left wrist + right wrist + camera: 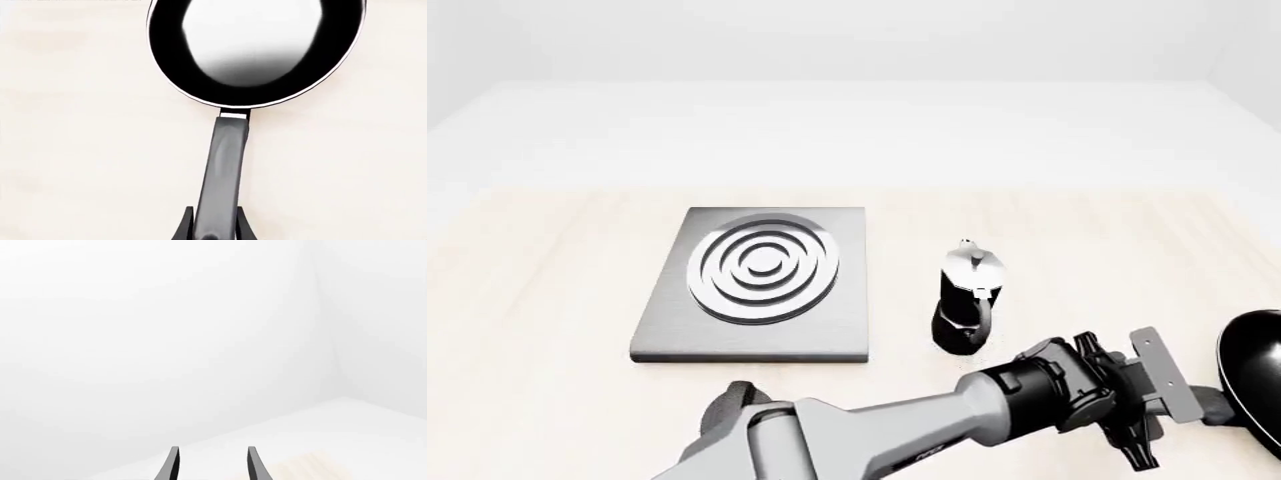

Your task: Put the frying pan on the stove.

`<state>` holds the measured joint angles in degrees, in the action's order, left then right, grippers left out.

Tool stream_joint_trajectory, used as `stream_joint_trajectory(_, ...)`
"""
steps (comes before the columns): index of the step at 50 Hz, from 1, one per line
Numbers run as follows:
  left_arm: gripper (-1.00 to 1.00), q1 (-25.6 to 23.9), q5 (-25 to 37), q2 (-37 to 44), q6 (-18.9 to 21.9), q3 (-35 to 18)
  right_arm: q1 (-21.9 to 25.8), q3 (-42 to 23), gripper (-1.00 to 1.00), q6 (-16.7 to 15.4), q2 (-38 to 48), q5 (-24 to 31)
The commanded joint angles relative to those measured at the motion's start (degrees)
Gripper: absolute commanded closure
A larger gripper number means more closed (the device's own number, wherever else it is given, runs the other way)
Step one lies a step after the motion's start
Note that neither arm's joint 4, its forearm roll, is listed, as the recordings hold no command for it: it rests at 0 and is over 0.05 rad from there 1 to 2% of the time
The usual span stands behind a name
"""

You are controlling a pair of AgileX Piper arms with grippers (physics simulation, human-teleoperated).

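Note:
The frying pan [257,47] lies on the pale table, black with a glossy pale inside, its long dark handle [227,170] running back between my left fingers. In the front view the frying pan [1257,370] is cut off by the right edge. My left gripper [215,227] is closed against both sides of the handle near its end; in the front view the left gripper [1217,412] has reached far right, across the table. The stove [761,285], a grey slab with silver rings, lies at the middle left, far from the pan. My right gripper [210,465] is open, empty, and faces a white wall.
A small black-and-silver moka pot [968,300] stands just right of the stove, between it and the pan. My left arm [868,430] stretches across the front of the table, below the pot.

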<state>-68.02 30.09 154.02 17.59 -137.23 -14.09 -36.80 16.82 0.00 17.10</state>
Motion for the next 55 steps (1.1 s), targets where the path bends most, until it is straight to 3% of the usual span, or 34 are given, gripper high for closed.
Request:
stream_joint_trajectory(1, 1.0, 1.1, -1.03, -1.34, 0.93, 1.0, 0.25, -0.08, -1.0, -0.15, 0.0, 0.12)
stream_joint_trajectory(18, 1.0, 1.58, -2.44, -4.19, 1.04, 3.72, 0.4, -0.13, -1.0, -0.16, 0.0, 0.1)
stream_joint_trajectory(28, 1.0, 3.71, 0.8, -2.28, 2.12, -2.92, 0.46, -0.15, -1.0, -0.19, 0.0, 0.12)
stream_joint_trajectory(43, 1.0, 5.32, 2.69, -3.04, 2.92, -5.62, 0.48, -0.15, -1.0, -0.18, 0.0, 0.13)
stream_joint_trajectory(49, 1.0, 6.42, 5.19, -1.91, 3.76, -9.43, 0.56, -0.17, -1.0, -0.22, 0.0, 0.17)
stream_joint_trajectory(55, 1.0, 7.99, 9.97, 1.92, 4.68, -17.96, 0.54, -0.15, -1.0, -0.14, 0.0, 0.13)
